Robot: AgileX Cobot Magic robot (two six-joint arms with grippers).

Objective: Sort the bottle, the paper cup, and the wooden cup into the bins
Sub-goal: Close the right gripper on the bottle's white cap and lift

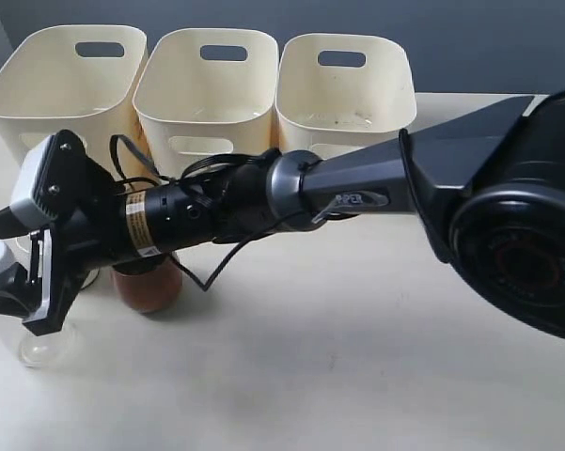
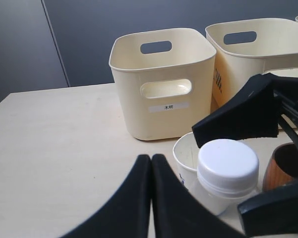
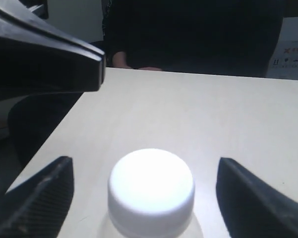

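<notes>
The clear bottle (image 1: 45,346) with its white cap (image 3: 151,181) stands upright at the table's front left. My right gripper (image 3: 144,166) reaches across to it and is open, one finger on each side of the cap (image 2: 227,163) without touching it. Just behind the bottle stands the white paper cup (image 2: 187,151), hidden by the arm in the exterior view. The reddish-brown wooden cup (image 1: 149,287) stands beside them, under the right forearm. My left gripper (image 2: 151,161) is shut on nothing, low over the table near the bottle. Three cream bins (image 1: 38,103) (image 1: 193,108) (image 1: 306,108) line the back.
The right arm (image 1: 357,193) stretches across the table from the right, over the wooden cup (image 2: 285,171). In the left wrist view, the nearest bin (image 2: 161,106) carries a small label, with a second bin (image 2: 248,59) beside it. Bare tabletop (image 1: 357,357) spreads in front.
</notes>
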